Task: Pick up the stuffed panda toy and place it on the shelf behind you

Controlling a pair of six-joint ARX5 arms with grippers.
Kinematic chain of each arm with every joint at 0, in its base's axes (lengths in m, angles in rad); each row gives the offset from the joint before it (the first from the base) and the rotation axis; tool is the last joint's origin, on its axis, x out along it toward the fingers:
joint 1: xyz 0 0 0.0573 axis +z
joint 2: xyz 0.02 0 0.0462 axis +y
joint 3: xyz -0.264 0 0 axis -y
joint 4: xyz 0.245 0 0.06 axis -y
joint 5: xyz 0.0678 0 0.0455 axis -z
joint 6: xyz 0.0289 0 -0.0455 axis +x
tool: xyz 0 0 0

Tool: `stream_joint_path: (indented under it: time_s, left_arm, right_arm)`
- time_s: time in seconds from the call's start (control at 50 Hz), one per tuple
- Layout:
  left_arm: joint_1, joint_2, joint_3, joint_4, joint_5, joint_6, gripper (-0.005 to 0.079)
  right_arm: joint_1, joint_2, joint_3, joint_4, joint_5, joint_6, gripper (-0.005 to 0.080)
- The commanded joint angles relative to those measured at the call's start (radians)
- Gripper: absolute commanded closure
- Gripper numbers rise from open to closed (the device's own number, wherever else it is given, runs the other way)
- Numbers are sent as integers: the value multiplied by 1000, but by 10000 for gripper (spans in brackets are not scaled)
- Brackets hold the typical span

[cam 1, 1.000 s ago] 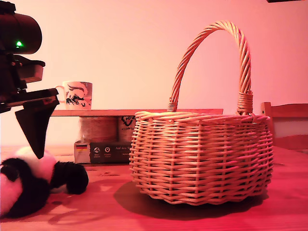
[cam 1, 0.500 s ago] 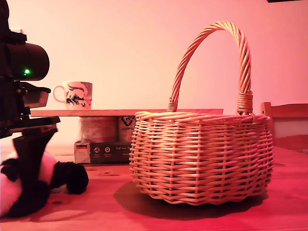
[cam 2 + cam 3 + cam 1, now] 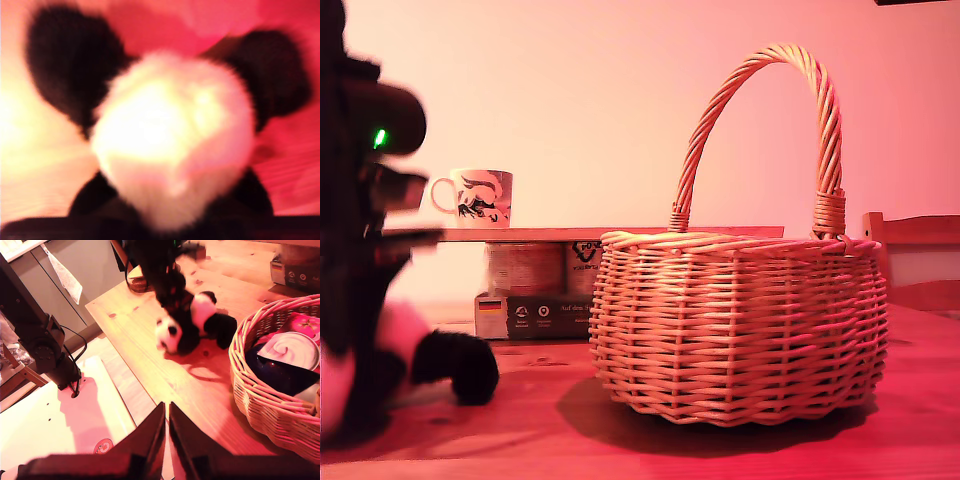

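Small black-and-white plush panda [image 3: 430, 365] lying on the wooden tabletop [image 3: 650, 450] at the exterior view's left, about nine o'clock from the big woven wicker basket [image 3: 738, 325]. Down on it, my first gripper [image 3: 355, 330]; white fluff [image 3: 172, 142] fills the first wrist view, jaw state impossible to tell. Behind, toward twelve o'clock, long thin light wooden shelf [image 3: 610, 233] carrying a white printed mug [image 3: 475, 197]. Held above the table edge, my second gripper [image 3: 166, 427], fingers pressed together, empty.
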Motion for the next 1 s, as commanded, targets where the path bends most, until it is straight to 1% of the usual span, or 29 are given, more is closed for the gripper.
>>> stream_joint_path:
  time_s: [0.0,0.14,0.26,0.34,0.44,0.56,0.7,0.98]
  left_arm:
    - [0,-4,43,-31,0,9,654]
    - [-3,-4,152,-164,36,9,653]
    - [-10,-4,251,-253,74,24,653]
    - [-13,-4,320,-299,105,24,653]
    - [-23,-4,410,-321,129,24,653]
    - [-32,-4,513,-307,149,48,653]
    - [-37,-3,612,-230,153,51,653]
    - [-37,46,720,-57,156,68,650]
  right_arm:
    - [4,3,11,11,1,-6,765]
    - [4,3,11,11,1,-7,765]
    - [4,3,11,11,1,-7,765]
    - [4,3,11,11,1,-6,765]
    - [4,3,11,11,1,-6,765]
    - [4,3,11,10,1,-6,765]
    - [4,3,11,10,1,-6,765]
    - [4,3,11,9,1,-6,765]
